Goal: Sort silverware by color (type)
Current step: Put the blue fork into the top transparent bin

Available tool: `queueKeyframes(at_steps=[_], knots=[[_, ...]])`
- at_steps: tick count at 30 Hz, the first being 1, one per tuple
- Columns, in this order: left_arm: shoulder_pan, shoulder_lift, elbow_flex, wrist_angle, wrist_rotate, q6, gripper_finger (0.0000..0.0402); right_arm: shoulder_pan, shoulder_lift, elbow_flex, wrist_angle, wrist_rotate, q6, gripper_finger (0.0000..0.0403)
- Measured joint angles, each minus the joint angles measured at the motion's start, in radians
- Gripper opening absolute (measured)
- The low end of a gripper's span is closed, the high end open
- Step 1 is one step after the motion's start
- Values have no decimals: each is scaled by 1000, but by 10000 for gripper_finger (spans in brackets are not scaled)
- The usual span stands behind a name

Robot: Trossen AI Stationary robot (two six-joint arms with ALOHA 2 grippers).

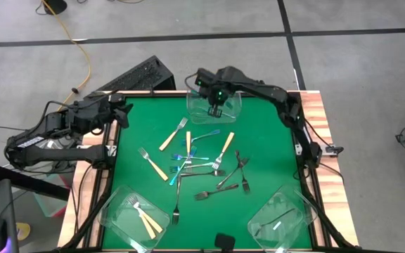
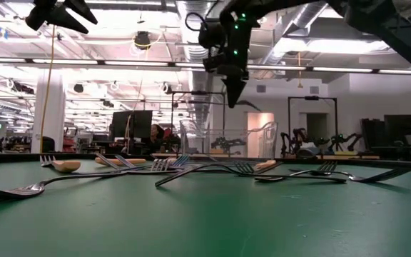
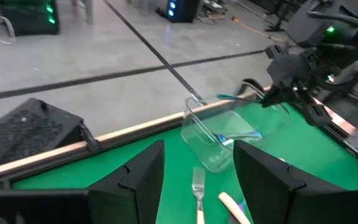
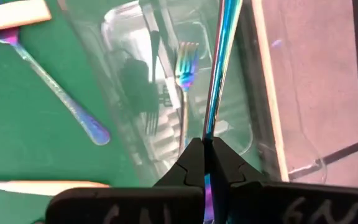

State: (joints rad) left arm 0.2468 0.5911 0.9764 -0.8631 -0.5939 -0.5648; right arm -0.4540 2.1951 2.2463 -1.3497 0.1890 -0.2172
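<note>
High view: near left tub holds tan forks; near right tub holds dark forks, hard to make out. More forks lie mid-table. Right tool, over far tub, is closed on a blue fork; both wrist views show this. Left tool is open at the table's left edge.

My two dark arms

Black jointed links with looping cables; my right end effector glows with small green lights, its black fingers wedge-shaped with scrawled pale lettering.
</note>
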Motion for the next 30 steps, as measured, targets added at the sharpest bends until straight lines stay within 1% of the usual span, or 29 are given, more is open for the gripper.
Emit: queueKeyframes(at_steps=[4, 8, 11, 14, 18, 21, 25, 28, 30], knots=[[0, 0, 0, 0, -50, -23, 176, -58, 8, 0, 28, -83, -3, 12], [0, 0, 0, -2, -71, -21, 176, -94, 21, -9, 51, -117, -30, 12], [0, 0, 0, -3, -73, 11, 176, -92, 16, -49, 136, -137, -51, 12], [0, 0, 0, -3, -73, 48, 176, -92, 22, -66, 134, -146, -54, 12], [0, 0, 0, -7, -73, 53, 176, -91, 16, -118, 178, -141, -49, 12], [0, 0, 0, -18, -73, 67, 176, -91, 22, -151, 179, -142, -46, 12], [0, 0, 0, -17, -74, 86, 176, -87, 16, -212, 237, -138, -38, 12], [0, 0, 0, -17, -75, 86, 176, -93, 22, -235, 227, -138, -23, 12], [0, 0, 0, -16, -75, 86, 176, -93, 18, -256, 253, -139, -14, 12]])
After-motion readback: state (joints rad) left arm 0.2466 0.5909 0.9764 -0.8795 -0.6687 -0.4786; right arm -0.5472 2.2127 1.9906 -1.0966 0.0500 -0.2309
